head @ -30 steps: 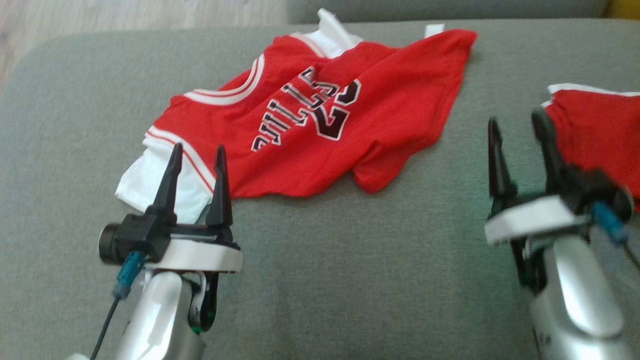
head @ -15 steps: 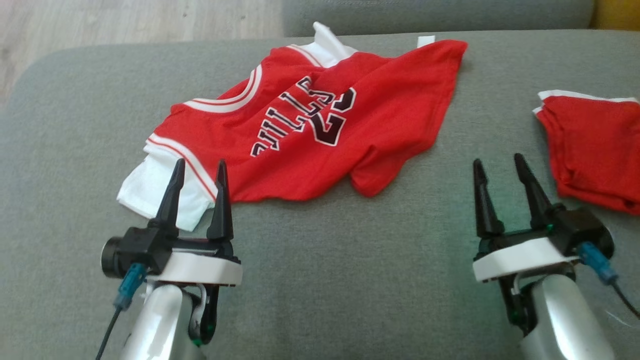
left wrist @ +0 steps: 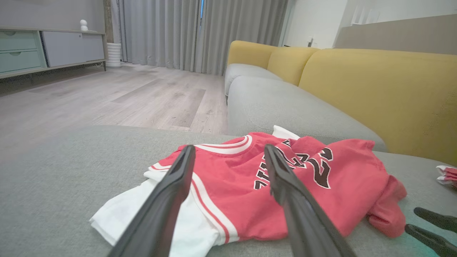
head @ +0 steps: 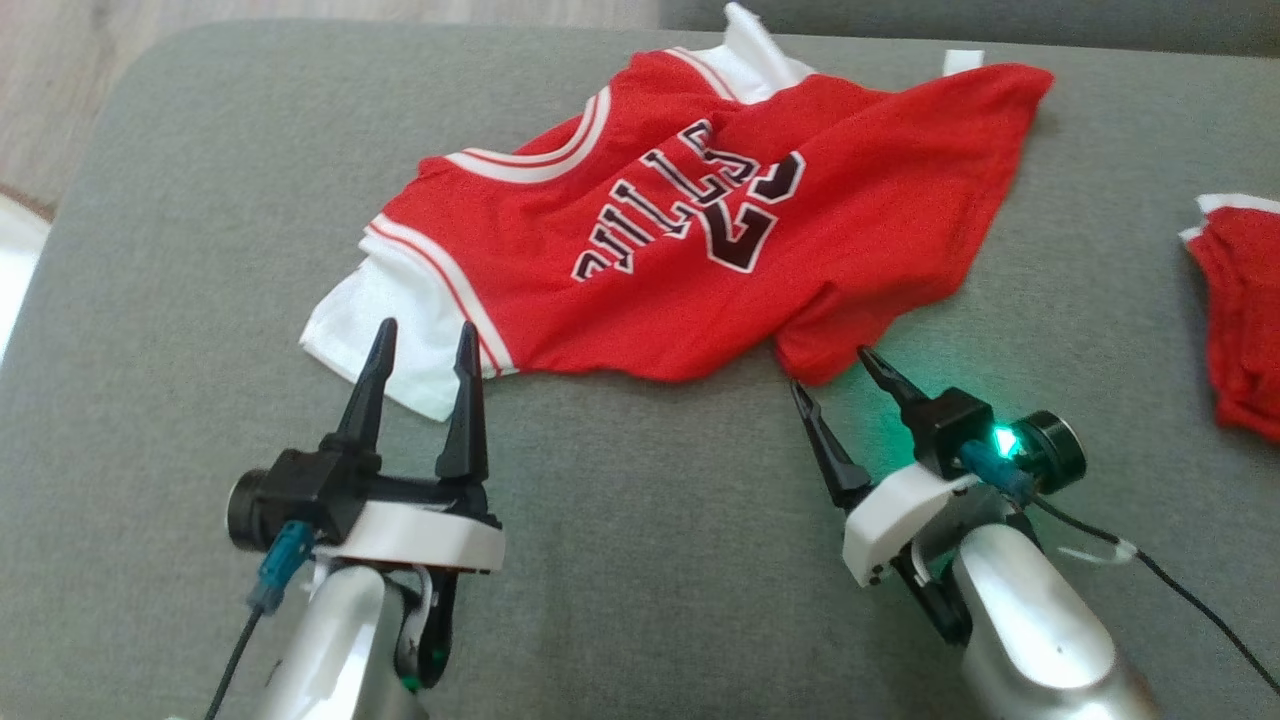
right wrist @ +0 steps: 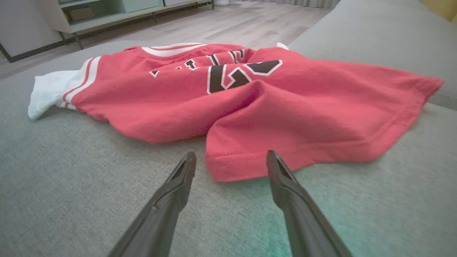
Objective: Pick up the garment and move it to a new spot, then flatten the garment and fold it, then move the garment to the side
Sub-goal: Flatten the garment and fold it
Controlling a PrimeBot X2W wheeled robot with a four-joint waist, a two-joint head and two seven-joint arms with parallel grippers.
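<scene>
Garment (head: 700, 250) lay crumpled on the grey sofa seat (head: 650, 560), which carried everything in sight; it was a red jersey with black lettering, spread across the seat's far half and reaching toward the far edge, its white sleeve (head: 370, 320) trailing toward the seat's left edge and a rumpled hem corner (right wrist: 242, 164) pointing toward the near edge. A smaller pile of folded red cloth (head: 1245, 310) sat well apart, toward the seat's right edge. The left gripper (head: 427, 327) hung just short of the white sleeve, jaws spread and grasping nothing; the right gripper (head: 830, 368) was tilted toward the hem corner, jaws likewise released and empty, with the hem lying just beyond its fingertips in the right wrist view.

The pick-up looked not yet begun. Several things could go wrong: the right jaws might catch one layer of the doubled hem, so the jersey would peel open in the lift; they might pinch the seat's fabric if driven too low; a hold on the sleeve alone could let the body sag and twist.
</scene>
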